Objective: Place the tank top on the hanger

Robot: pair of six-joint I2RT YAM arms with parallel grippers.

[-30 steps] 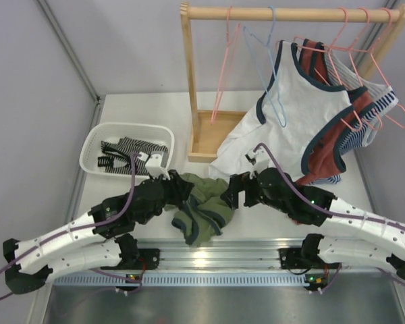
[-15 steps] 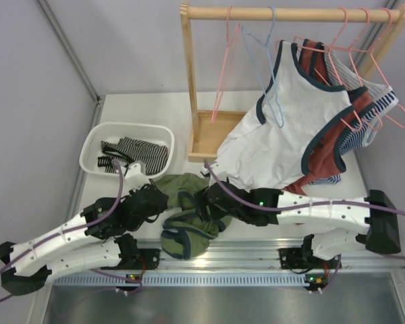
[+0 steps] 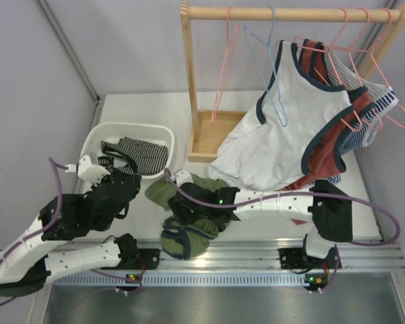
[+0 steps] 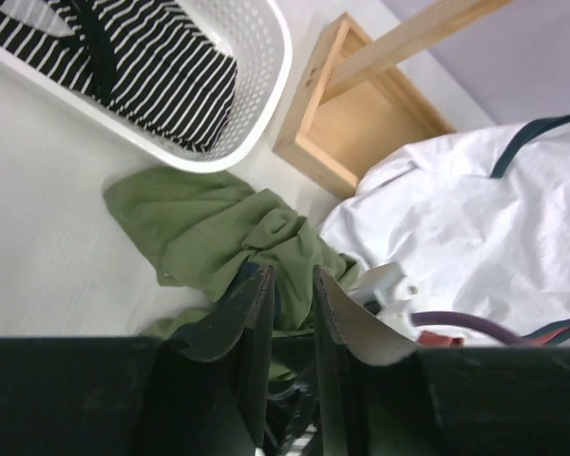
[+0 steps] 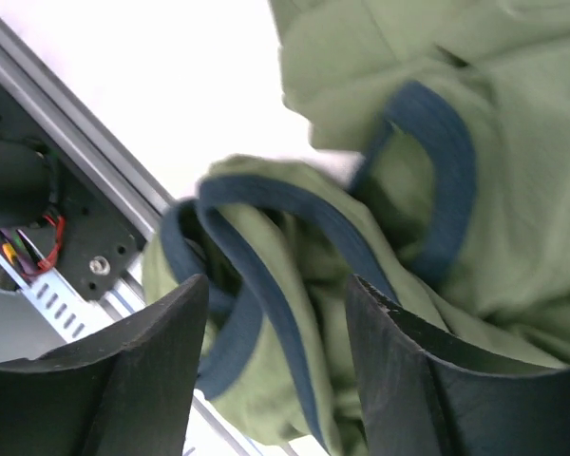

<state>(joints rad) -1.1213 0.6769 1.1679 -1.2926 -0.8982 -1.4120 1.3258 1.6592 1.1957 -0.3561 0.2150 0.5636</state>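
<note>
The left gripper [image 4: 292, 277] hung beside the basket [image 3: 94, 145], its fingers nearly pinched together on nothing. The tank top [image 3: 181, 239] lay crumpled on the table [image 3: 142, 108] near the front edge, between the arms. The right gripper [image 5: 275, 294] hovered just above it, partly open. The hanger [image 3: 275, 67] hung on the rail [image 3: 290, 12], well apart from the top.
</note>
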